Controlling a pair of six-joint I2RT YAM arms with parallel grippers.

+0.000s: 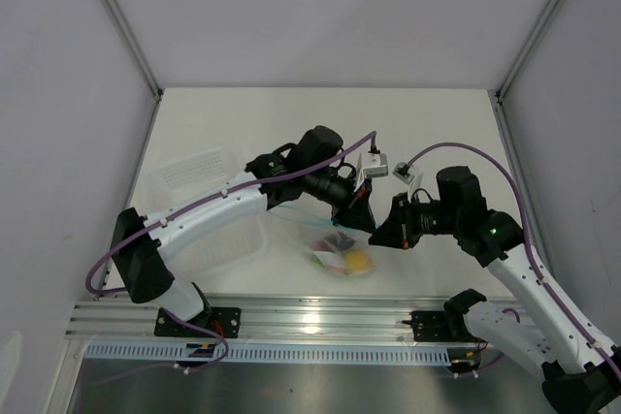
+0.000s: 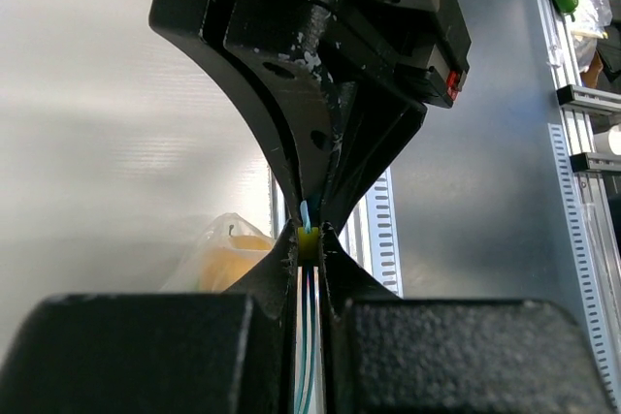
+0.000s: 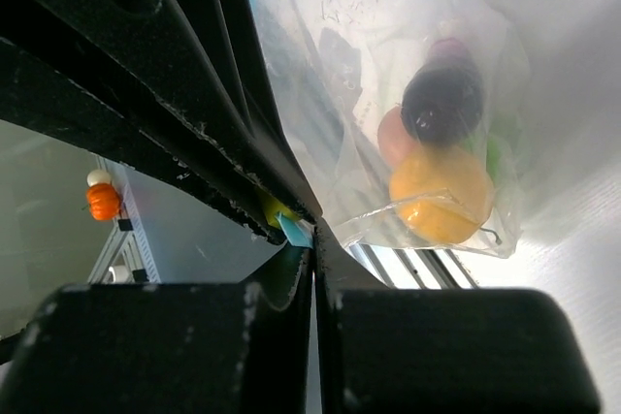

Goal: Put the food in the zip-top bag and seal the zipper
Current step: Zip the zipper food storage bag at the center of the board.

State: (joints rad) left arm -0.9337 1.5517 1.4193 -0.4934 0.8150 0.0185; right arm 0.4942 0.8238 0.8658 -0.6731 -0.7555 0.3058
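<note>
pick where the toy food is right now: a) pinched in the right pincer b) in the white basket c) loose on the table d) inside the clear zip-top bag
D: the right wrist view shows the purple piece, pink piece and yellow piece bunched together inside the zip-top bag, behind its clear plastic.

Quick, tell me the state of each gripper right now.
Left gripper: closed, pinching the zipper.
Right gripper: closed, pinching the zipper too.
</note>
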